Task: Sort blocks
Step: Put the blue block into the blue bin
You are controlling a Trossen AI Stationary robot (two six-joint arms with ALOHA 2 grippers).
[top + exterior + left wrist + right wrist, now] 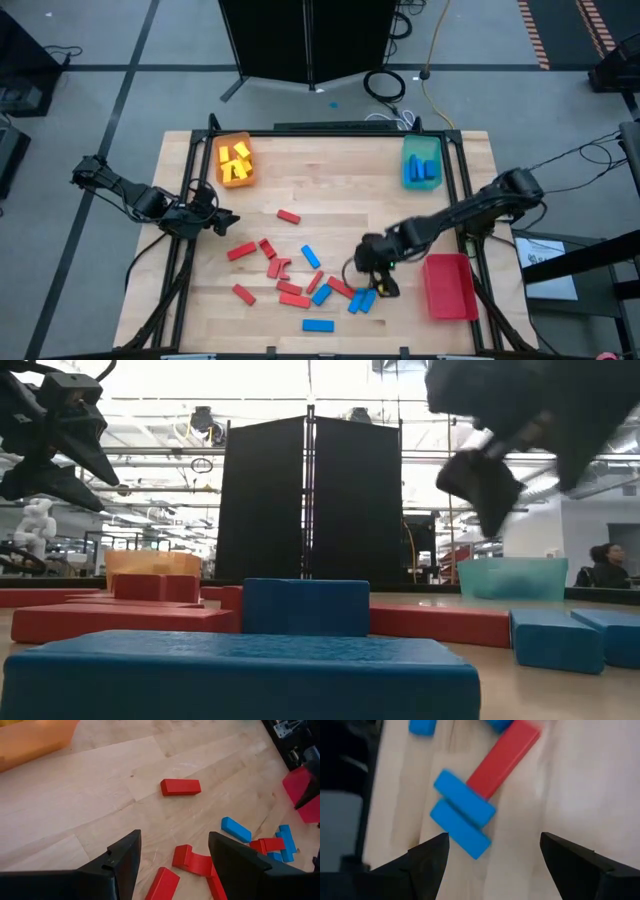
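Right gripper [378, 279] released, empty, hovering over two flat blue rectangular bricks [462, 820] beside red brick [502, 757] (near red tray [450, 287]). Next: descend, grasp one blue. Left gripper [222, 221] open, waiting.

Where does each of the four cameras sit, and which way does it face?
High view: overhead, straight down on the table; both arms show.
Low view: table-top height, level across blue and red blocks toward the black panel.
Left wrist view: on the left arm, past the open left hand at scattered blocks.
Right wrist view: on the right arm, down past the open right hand at two blue blocks.
Shared: those two blue blocks also show from overhead.
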